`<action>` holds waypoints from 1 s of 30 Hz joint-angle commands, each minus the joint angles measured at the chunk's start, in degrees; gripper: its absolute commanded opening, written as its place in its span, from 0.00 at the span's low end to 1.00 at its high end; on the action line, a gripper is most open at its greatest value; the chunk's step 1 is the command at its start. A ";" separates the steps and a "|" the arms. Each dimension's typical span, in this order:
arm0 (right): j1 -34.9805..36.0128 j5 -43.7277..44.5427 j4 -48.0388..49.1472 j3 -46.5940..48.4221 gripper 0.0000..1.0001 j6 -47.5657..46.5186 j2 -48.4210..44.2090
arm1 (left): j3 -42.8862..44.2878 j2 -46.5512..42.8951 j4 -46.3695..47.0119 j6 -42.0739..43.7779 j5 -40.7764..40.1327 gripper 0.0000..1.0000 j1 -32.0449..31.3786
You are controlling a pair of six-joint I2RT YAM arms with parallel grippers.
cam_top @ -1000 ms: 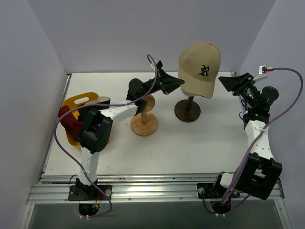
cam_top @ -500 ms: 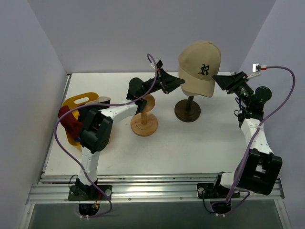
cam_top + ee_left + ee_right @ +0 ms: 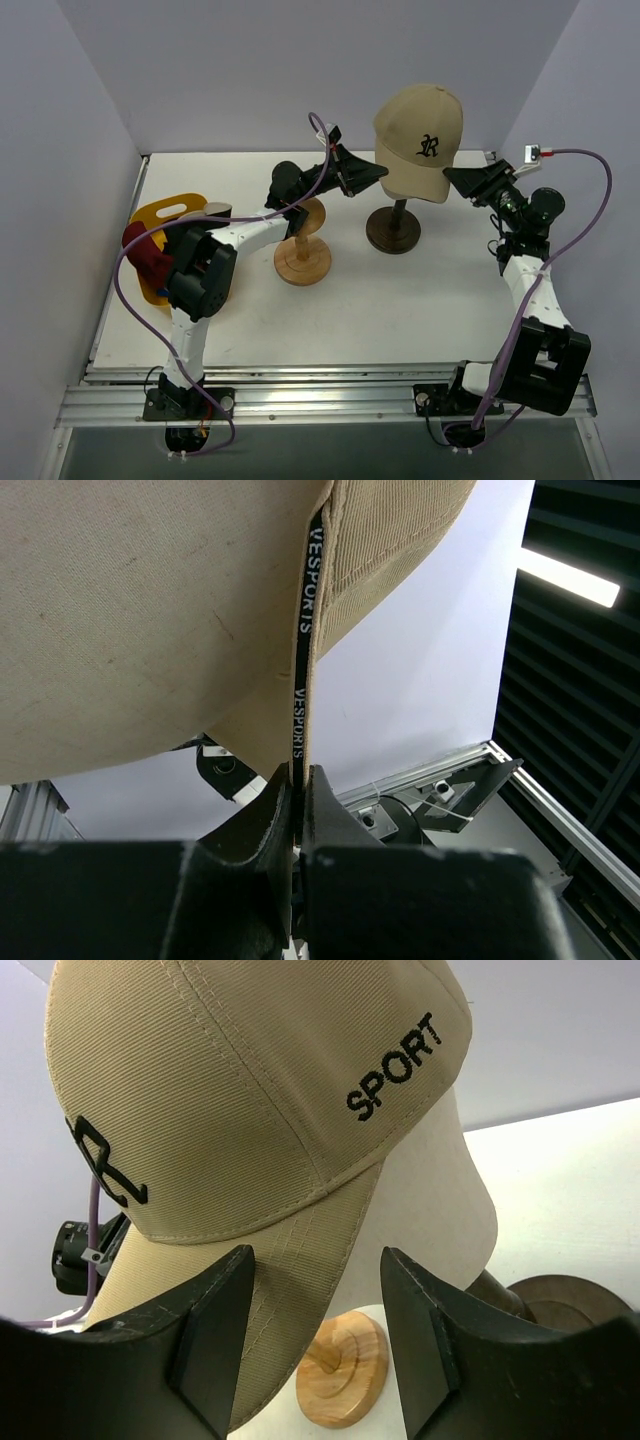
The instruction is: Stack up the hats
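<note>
Right tool (image 3: 452, 177) has swung in from the table's (image 3: 400, 310) right side over the last second and now sits just beside the cap's (image 3: 420, 140) brim, on its right. Its jaws stand partly open and hold nothing. In the wrist view the right tool (image 3: 315, 1255) has the brim edge lined up between its fingers, but I cannot tell whether either finger touches the fabric.

Left tool (image 3: 380, 172) has not moved. It stays pinched shut on the cap's left edge, and its own camera shows the left tool (image 3: 300, 775) clamping the rim with the printed inner band running up from it.

The cap sits on another, pale hat (image 3: 440, 1210), raised on a dark stand (image 3: 393, 232) at the back of the table. A red hat (image 3: 145, 255) lies in the yellow tray (image 3: 165, 212), far left.

With one side gripped and the other tool arriving, this looks like the set-up for adjusting the cap on the stand. The cap is already stacked over the pale hat.
</note>
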 commanded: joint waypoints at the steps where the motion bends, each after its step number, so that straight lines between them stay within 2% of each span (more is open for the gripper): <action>1: 0.00 -0.72 5.01 -0.48 0.49 1.43 -1.91 | 1.52 -1.49 -2.92 1.67 -2.90 0.02 0.94; 8: 0.26 -1.95 14.95 -1.98 0.45 8.28 -1.64 | 2.66 -0.96 -3.98 2.11 -3.34 0.02 0.50; 11: 0.44 -2.56 19.96 -2.59 0.44 11.89 -1.38 | 3.37 -0.87 -4.68 2.46 -3.51 0.06 0.24; 12: 0.44 -2.65 20.67 -2.94 0.44 12.43 -1.55 | 3.89 -0.96 -5.38 2.81 -3.51 0.09 0.15; 13: 0.44 -2.65 21.02 -3.03 0.44 12.61 -2.08 | 4.07 -1.39 -5.82 3.60 -3.51 0.20 0.15; 15: 0.44 -2.48 20.06 -2.95 0.42 12.26 -2.87 | 4.77 -2.10 -8.27 4.74 -3.60 0.28 0.15; 16: 0.53 -2.22 18.58 -2.77 0.42 11.91 -3.39 | 4.86 -3.14 -9.42 6.40 -3.60 0.37 0.15; 18: 0.53 -2.04 16.37 -2.16 0.41 10.33 -3.75 | 5.13 -4.38 -13.09 8.08 -4.30 0.45 0.24; 19: 0.62 -2.12 15.50 -2.15 0.41 10.15 -4.19 | 4.95 -5.52 -14.08 9.57 -4.65 0.52 0.24; 22: 0.79 -1.86 13.04 -2.24 0.40 8.57 -5.33 | 3.99 -7.19 -16.63 10.90 -6.32 0.60 0.33; 23: 0.97 -1.77 11.98 -2.16 0.40 7.87 -5.51 | 3.81 -7.55 -16.98 10.99 -6.76 0.70 0.42; 24: 1.06 -1.51 10.84 -1.98 0.40 7.17 -5.77 | 3.90 -7.72 -18.03 11.25 -7.11 0.74 0.50; 30: 1.85 -1.16 6.44 -1.19 0.40 4.17 -6.74 | 7.14 -8.69 -25.50 15.11 -7.91 0.77 1.12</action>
